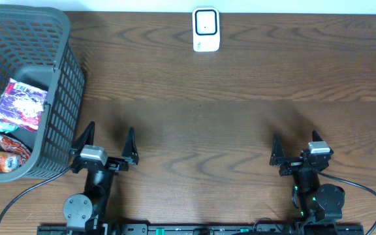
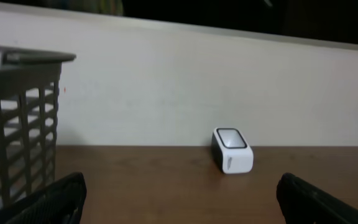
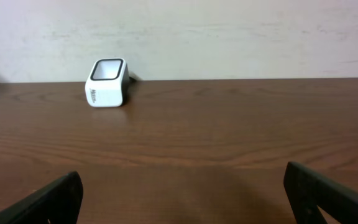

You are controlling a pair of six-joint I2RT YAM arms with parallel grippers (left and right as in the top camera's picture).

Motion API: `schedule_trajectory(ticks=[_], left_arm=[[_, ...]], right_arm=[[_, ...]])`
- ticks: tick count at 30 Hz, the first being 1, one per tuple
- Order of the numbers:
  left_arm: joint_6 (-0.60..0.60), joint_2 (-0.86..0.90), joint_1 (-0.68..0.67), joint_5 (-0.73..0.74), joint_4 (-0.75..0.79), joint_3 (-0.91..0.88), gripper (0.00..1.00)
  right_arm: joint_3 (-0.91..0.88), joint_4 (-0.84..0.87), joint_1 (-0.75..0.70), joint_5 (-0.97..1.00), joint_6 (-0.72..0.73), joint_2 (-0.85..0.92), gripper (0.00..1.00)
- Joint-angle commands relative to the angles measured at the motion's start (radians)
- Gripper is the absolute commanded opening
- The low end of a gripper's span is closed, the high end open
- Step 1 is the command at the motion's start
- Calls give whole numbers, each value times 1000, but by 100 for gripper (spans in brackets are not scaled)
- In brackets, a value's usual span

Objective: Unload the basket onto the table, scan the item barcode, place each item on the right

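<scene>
At the near edge of the wooden surface [image 1: 207,124], the left hand [image 1: 110,136] and the right hand [image 1: 295,142] sit side by side, well apart. Each has its two fingers spread wide and grips nothing. Both point toward the far edge, where a pale wall [image 3: 229,31] closes off the surface. The white scanner [image 1: 206,29], a small box with a pale, dark-rimmed window on top, stands at that far edge near its middle, between the lines of the two hands. The left wrist view shows it ahead and slightly right; the right wrist view shows it ahead and to the left. The broad band of wood between the hands and the scanner gives open room. A grey mesh basket [image 1: 67,78] fills the left corner and runs off the frame. Its right wall stands just beside the outer finger of the left hand and is the nearest obstacle; whether the two touch cannot be told. Inside the basket lie the items: a purple-and-white snack packet [image 1: 19,103] against the right wall and an orange packet [image 1: 6,155] nearer the front. Their barcodes are too small to make out. Right of the right hand the wood continues to the frame edge. A black cable [image 1: 369,196] loops from the right arm's base, and a second cable [image 1: 15,202] curves away below the basket.
</scene>
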Motion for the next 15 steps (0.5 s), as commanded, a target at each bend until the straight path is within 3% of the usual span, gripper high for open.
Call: schedule_trajectory(ticks=[1, 10, 15], left_arm=[[-6, -36, 3, 13, -32, -23, 98], [-18, -37, 3, 17, -154, -23, 98], [-18, -37, 3, 16, -297, -23, 98]], right_arm=[[-4, -1, -11, 5, -15, 0, 99], [-4, -1, -11, 5, -15, 0, 99], [-4, -1, -11, 5, -15, 0, 99]])
